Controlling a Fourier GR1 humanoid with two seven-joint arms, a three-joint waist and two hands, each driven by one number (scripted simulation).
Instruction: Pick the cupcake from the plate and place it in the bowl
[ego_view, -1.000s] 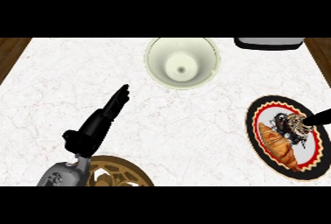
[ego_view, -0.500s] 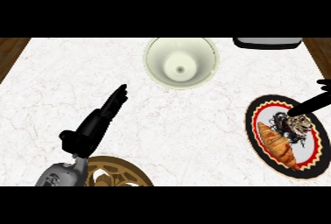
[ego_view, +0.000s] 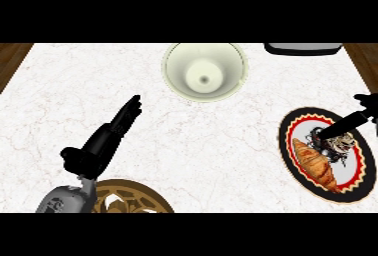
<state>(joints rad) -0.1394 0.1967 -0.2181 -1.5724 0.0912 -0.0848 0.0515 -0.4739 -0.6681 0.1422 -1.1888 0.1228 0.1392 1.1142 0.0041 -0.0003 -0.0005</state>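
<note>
The cupcake (ego_view: 339, 145), dark with a pale top, sits on the round plate (ego_view: 295, 127) with a black and red rim at the right. A croissant (ego_view: 316, 162) lies beside it on the same plate. My right hand (ego_view: 347, 122) comes in from the right edge, and its straight fingers slant down-left to touch the cupcake's upper side. Most of that hand is out of view. The cream bowl (ego_view: 204, 71) stands at the counter's far middle, with nothing in it. My left hand (ego_view: 111, 135) rests open at the lower left, fingers pointing up and right.
A round wooden openwork object (ego_view: 136, 197) lies at the near edge beside my left forearm. A dark grey object (ego_view: 303, 48) sits at the far right edge. Bare white marble counter (ego_view: 221, 150) lies between the plate and the bowl.
My right hand has moved left, further in over the plate, and its fingers now slant more steeply down to the cupcake. The left hand, cupcake and bowl have stayed put.
</note>
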